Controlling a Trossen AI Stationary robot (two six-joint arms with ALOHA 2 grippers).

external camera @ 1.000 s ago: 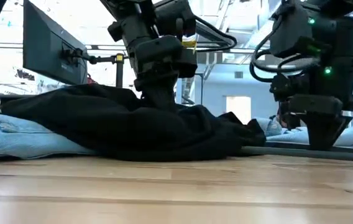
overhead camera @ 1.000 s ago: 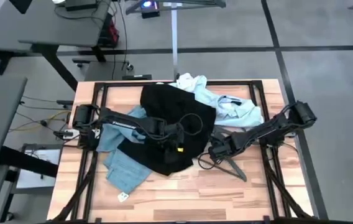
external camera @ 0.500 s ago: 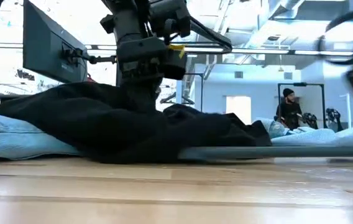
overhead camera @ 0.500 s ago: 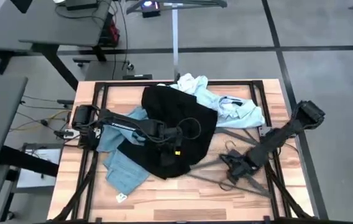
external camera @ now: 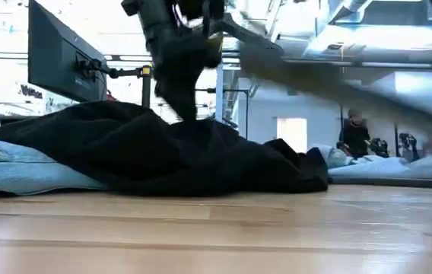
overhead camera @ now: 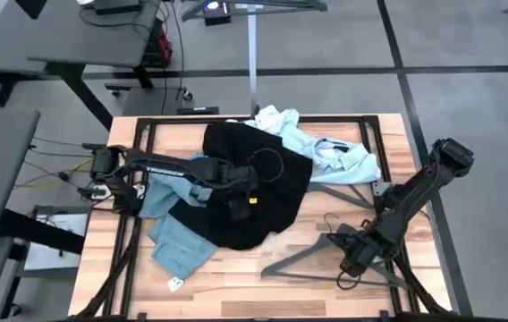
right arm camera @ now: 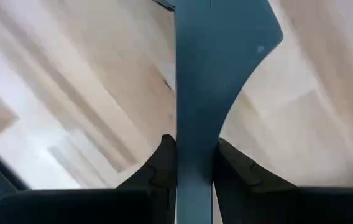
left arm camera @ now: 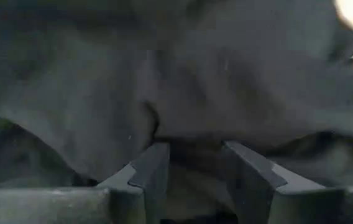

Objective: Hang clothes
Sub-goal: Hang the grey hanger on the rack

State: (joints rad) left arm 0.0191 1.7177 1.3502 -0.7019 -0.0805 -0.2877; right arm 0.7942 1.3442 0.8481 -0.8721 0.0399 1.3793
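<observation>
A wooden counter (overhead camera: 263, 282) filled the middle of the overhead frame, with three garments heaped across its upper half. The black t-shirt (overhead camera: 267, 183) lay at centre, overlapping the light blue jeans (overhead camera: 178, 246) toward lower left and touching the pale collared shirt (overhead camera: 325, 148) at upper right. A grey hanger (overhead camera: 303, 259) sat at lower right, apart from the cloth.

The left tool (overhead camera: 241, 199) sat on the t-shirt near frame centre; its wrist view showed the fingers (left arm camera: 155, 171) partly apart, pressed into dark fabric, and I cannot tell whether a fold was truly caught between them. The right tool (overhead camera: 354, 255) was at lower right, closed tight on the hanger's flat grey body (right arm camera: 210, 74), well above the bare wood.

To do this step well, I judged the left tool should pinch one layer near the neck opening and raise it clear, so the hanger's arm could slide inside without snagging the jeans beneath.
</observation>
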